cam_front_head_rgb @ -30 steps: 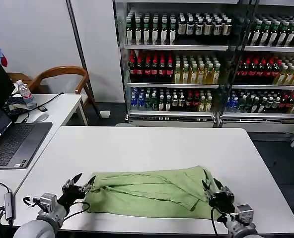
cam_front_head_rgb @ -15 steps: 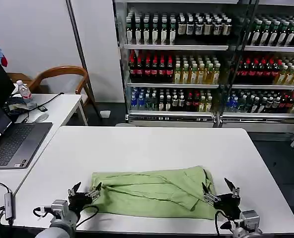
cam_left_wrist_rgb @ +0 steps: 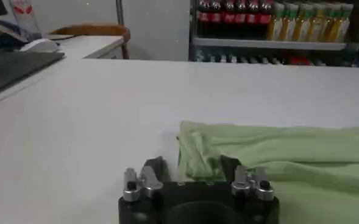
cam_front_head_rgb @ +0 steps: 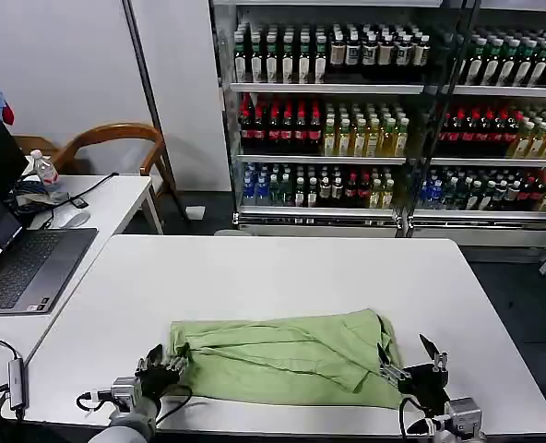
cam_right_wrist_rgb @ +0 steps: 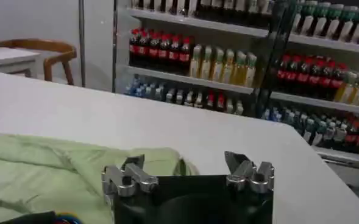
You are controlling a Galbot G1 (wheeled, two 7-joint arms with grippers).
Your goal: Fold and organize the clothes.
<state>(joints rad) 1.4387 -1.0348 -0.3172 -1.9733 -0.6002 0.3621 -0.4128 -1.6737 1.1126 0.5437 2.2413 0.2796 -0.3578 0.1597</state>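
Head view: green polo shirt [cam_front_head_rgb: 287,360] lies bunched along the white bench's [cam_front_head_rgb: 282,277] near edge; left claw [cam_front_head_rgb: 163,362] and right claw [cam_front_head_rgb: 411,362] flank it — both open. Wrist views: each claw's fingers spread, empty, at the shirt's ends.

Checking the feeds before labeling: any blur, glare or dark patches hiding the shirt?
Head view: even light, shirt sharp, glints only on the cooler doors. Left wrist view: soft, backdrop blurred, cloth still readable. Right wrist view: gripper body dark, shelves mildly blurred.
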